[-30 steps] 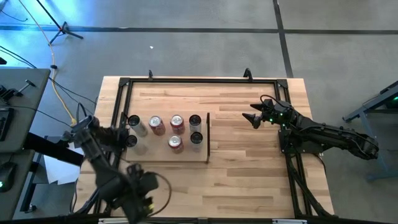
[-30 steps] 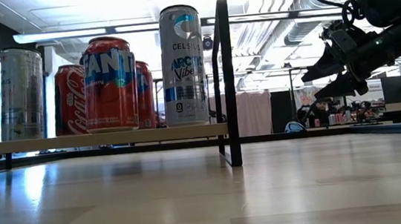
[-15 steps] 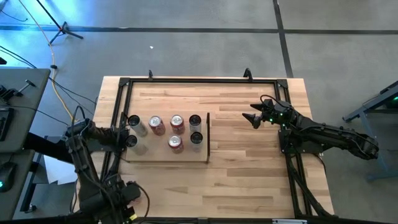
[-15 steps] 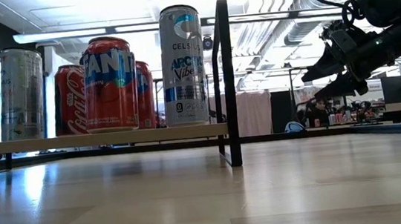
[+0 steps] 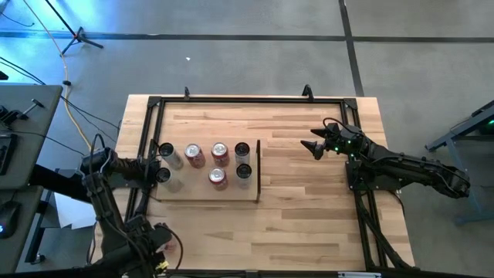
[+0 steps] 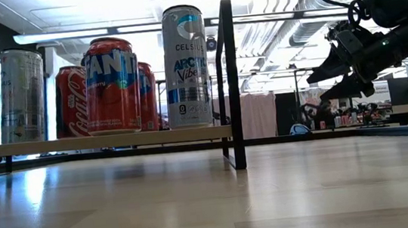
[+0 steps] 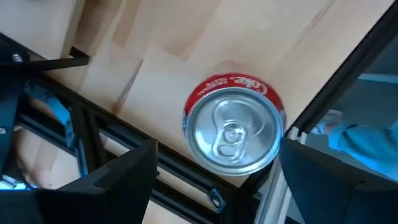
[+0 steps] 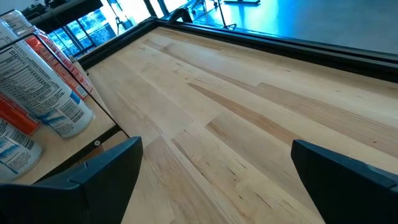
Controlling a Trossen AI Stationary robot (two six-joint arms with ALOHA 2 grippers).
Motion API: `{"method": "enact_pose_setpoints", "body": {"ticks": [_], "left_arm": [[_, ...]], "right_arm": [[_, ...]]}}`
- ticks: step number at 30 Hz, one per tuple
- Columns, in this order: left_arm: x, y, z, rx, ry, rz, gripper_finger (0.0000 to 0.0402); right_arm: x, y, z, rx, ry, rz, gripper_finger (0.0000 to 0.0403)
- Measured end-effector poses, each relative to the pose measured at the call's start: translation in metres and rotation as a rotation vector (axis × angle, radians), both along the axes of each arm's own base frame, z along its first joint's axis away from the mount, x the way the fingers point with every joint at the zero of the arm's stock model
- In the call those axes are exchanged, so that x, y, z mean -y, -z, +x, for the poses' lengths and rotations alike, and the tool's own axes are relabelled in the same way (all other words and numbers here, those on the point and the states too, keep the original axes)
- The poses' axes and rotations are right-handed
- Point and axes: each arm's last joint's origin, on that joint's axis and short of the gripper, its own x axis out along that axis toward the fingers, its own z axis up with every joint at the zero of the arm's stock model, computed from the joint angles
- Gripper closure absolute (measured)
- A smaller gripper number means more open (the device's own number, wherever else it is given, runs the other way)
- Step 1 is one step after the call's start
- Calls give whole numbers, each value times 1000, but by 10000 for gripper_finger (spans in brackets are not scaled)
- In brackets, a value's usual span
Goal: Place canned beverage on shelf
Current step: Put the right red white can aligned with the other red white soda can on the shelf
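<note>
Red Fanta can, silver-blue Celsius can, pale-wood shelf

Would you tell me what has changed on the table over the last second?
The left arm's rear links swung left, clear of the table; its open left gripper hangs over the table's front-left corner. Nothing was gripped or released. The cans, shelf and open right gripper stayed put.

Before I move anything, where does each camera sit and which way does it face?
High: overhead, straight down on the shelf; both arms show, right tool over the table.
Low: tabletop level, facing cans sideways; right tool upper right.
Left wrist: down on a Coke can, between left tool fingers.
Right wrist: across the table toward the shelf; own fingers.
High and left wrist share can tops.
</note>
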Motion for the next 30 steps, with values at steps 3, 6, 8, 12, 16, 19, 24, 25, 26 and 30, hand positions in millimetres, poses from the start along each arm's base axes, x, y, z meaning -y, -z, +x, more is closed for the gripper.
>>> {"method": "enact_pose_setpoints", "body": {"ticks": [3,6,8,12,16,19,24,25,26,30], "left_arm": [[0,3,0,0,0,-2,93],[0,9,0,0,-1,-3,93],[1,10,1,4,-9,-11,93],[2,9,1,11,-13,-22,93],[2,9,1,11,-19,-21,93],[2,9,1,11,-26,-20,93],[2,9,1,0,-55,-31,93],[3,9,1,-5,-61,-37,93],[3,9,1,-7,-63,-44,93],[4,10,1,-11,-65,-58,93]], "right_arm": [[0,0,0,0,0,0,4],[0,0,0,0,0,0,4],[0,0,0,0,0,0,4],[0,0,0,0,0,0,4],[0,0,0,0,0,0,4],[0,0,0,0,0,0,4],[0,0,0,0,0,0,4],[0,0,0,0,0,0,4],[0,0,0,0,0,0,4],[0,0,0,0,0,0,4]]}}
